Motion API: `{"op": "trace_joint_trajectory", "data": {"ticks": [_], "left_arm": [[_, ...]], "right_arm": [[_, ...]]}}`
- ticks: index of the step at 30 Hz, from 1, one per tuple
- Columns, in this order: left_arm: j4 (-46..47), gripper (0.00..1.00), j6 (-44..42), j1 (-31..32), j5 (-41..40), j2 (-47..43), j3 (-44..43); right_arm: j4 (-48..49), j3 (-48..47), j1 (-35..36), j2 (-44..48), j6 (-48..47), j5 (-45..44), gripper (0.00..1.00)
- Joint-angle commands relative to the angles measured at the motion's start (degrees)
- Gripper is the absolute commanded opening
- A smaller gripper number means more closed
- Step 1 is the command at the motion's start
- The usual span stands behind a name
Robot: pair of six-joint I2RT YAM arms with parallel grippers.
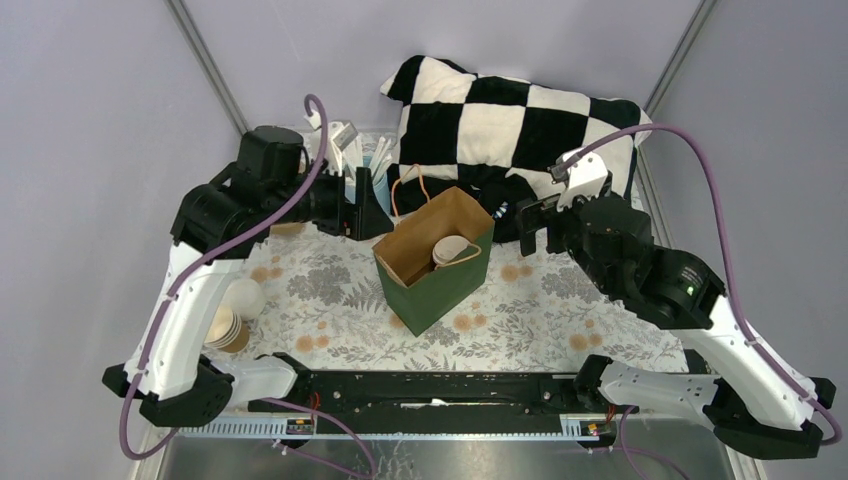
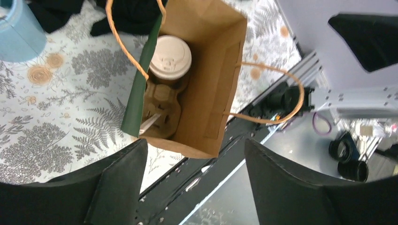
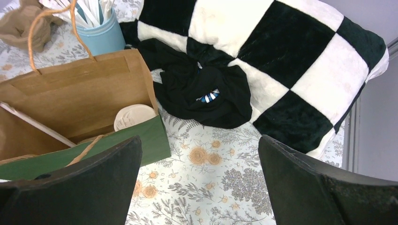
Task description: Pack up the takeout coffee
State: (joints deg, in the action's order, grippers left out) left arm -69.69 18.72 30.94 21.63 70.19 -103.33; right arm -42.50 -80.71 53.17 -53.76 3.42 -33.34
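Note:
The takeout coffee (image 1: 452, 250), a brown cup with an off-white lid, stands inside the open green paper bag (image 1: 440, 292) at the table's middle. In the left wrist view the lid (image 2: 170, 58) sits in one hole of a pulp carrier (image 2: 162, 102) at the bottom of the bag (image 2: 140, 89). The right wrist view shows the lid (image 3: 133, 116) behind the bag's green wall (image 3: 119, 145). My left gripper (image 1: 365, 212) (image 2: 195, 154) is open and empty, above the bag's far left side. My right gripper (image 1: 530, 225) (image 3: 199, 150) is open and empty, to the right of the bag.
A black-and-white checkered pillow (image 1: 520, 115) and a black cloth (image 3: 202, 89) lie at the back. A blue cup of utensils (image 3: 101, 33) stands behind the bag. A stack of lidless paper cups (image 1: 228, 328) stands at the left. A second pulp carrier (image 3: 23, 23) lies at the back left.

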Motion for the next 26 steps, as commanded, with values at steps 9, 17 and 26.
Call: {"op": "trace_joint_trajectory", "data": {"ticks": [9, 17, 26], "left_arm": [[11.3, 0.93, 3.2, 0.1, -14.5, -0.7, -13.9], [26.8, 0.99, 2.6, 0.1, -28.3, -5.3, -13.1], [28.7, 0.99, -2.3, 0.1, -35.4, -4.7, -15.0]], "right_arm": [[0.1, -15.8, -0.3, -2.3, 3.1, -2.5, 1.00], [3.4, -19.6, -0.4, -1.0, 8.9, -13.1, 1.00], [2.8, -20.4, -0.4, -0.8, 9.4, -18.2, 1.00]]}}
